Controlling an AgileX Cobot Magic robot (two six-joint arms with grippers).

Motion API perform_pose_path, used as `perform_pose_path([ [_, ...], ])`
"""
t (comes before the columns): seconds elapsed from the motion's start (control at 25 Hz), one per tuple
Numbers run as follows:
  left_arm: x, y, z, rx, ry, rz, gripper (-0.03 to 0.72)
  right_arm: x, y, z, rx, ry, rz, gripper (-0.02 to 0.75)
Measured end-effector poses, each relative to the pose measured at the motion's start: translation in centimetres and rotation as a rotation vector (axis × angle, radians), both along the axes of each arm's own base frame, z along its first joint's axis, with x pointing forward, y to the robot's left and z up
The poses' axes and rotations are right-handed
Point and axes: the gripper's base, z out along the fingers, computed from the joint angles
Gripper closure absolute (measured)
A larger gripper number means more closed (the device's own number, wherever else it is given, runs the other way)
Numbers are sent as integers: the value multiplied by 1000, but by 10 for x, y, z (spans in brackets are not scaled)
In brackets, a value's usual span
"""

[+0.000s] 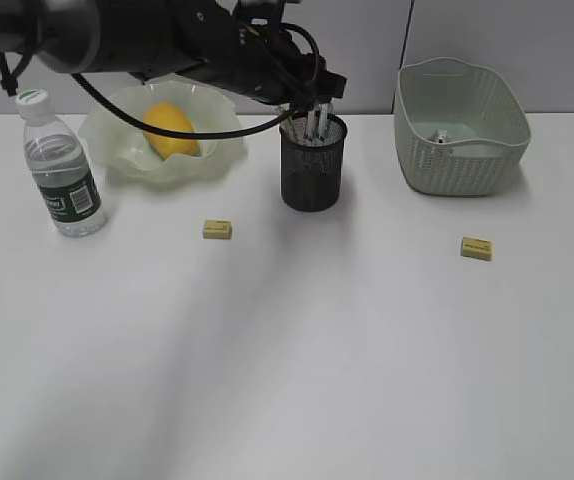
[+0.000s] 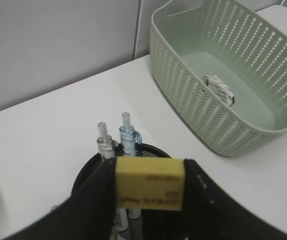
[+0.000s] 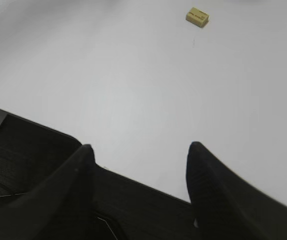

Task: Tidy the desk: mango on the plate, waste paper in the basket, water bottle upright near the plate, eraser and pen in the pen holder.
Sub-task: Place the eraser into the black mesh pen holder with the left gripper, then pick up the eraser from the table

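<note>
The left pincer (image 2: pixel 148 190) is grasping a small yellow rectangular eraser block (image 2: pixel 149 183) between its two black fingers (image 2: pixel 96 192), one on either side of the block. Directly below and just behind the held block stands the black wire-mesh cylindrical pen holder (image 1: pixel 313 165), with two clear-topped pens (image 2: pixel 127 137) sticking up out of it just beyond the pincer's tips. Farther out and to the pincer's right sits the pale green woven-pattern plastic basket (image 2: pixel 193 100), and the small crumpled wad of white-grey paper (image 2: pixel 219 88) lies on its floor.

In the exterior view the black left arm reaches in from the upper left to a spot over the holder. Behind that arm is the pale green translucent wavy-rimmed plate (image 1: pixel 117 140) with the smooth yellow oval mango (image 1: pixel 170 130) lying in it. The small clear plastic water bottle with a dark green label and white cap (image 1: pixel 59 165) stands upright on the broad white table (image 1: pixel 287 360), just beside the plate and well to the left of the pincer. A second yellow eraser block (image 1: pixel 217 229) lies on the table in front of the holder and to its left, and a third (image 1: pixel 476 248) lies in front of the basket.

The right pincer (image 3: pixel 138 155) is released, its dark fingers (image 3: pixel 81 165) standing apart with nothing between them, above bare table at the near edge; a yellow eraser block (image 3: pixel 197 16) lies well ahead of it.
</note>
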Motion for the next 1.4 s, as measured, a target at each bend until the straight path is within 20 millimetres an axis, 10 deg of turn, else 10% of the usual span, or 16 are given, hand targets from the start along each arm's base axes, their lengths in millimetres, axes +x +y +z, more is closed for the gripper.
perform_pose_path([
  [0.76,-7,1,10,9,35,-30,216,0,0,0,0,0,0,279],
  [1.4,-78,41,72,344,384,-266,160,0,0,0,0,0,0,279],
])
